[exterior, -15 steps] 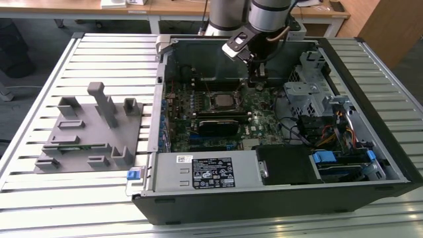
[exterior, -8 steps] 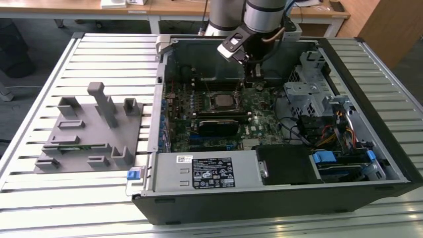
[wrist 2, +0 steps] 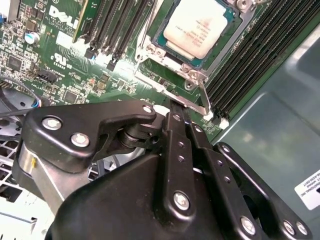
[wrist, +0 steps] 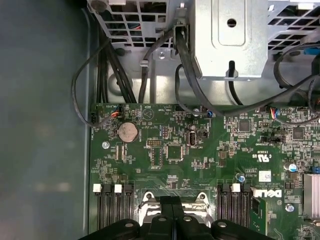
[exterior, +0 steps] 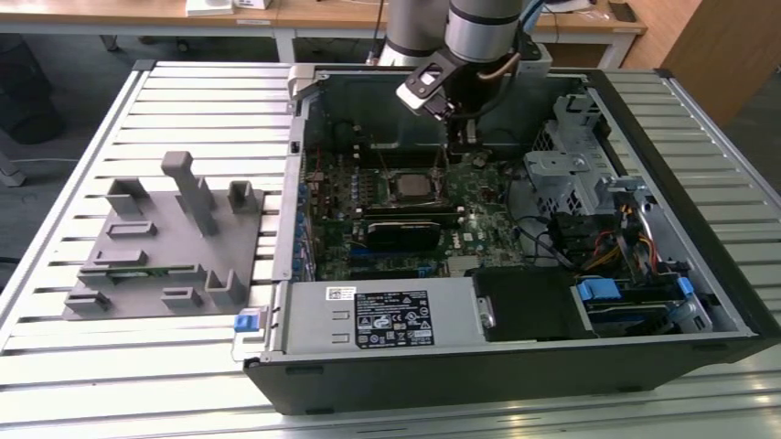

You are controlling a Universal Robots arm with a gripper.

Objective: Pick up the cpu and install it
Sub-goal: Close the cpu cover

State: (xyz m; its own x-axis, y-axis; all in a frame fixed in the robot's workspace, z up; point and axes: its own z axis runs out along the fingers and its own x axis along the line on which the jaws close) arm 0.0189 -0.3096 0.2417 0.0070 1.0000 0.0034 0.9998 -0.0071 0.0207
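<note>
— Starting with the claw [wrist 2: 173, 106]: shut, fingers [wrist 2: 175, 150] pressed together, gripping nothing, tip down at the socket frame [wrist 2: 160, 85] inside the open case [exterior: 513, 366]
— And from the exterior view's left?
— Grey holder [exterior: 165, 247] on the table [exterior: 183, 101], then the green board [exterior: 495, 215], carrying the cpu [wrist 2: 200, 25] flat in its socket mid-board, just beside the claw tip; then the drive cage [exterior: 573, 174]. Seems already seated rather than waiting in the holder
— Handling of the cpu?
— Probably light, stiff, smooth on top, so likely slippery; fragile underneath, hence no tilting or dragging. Best taken by two opposite edges, squeezed gently, kept level
— Looks?
— Small flat square, pale silvery lid with faint print, thin teal rim, ringed by that socket frame
</note>
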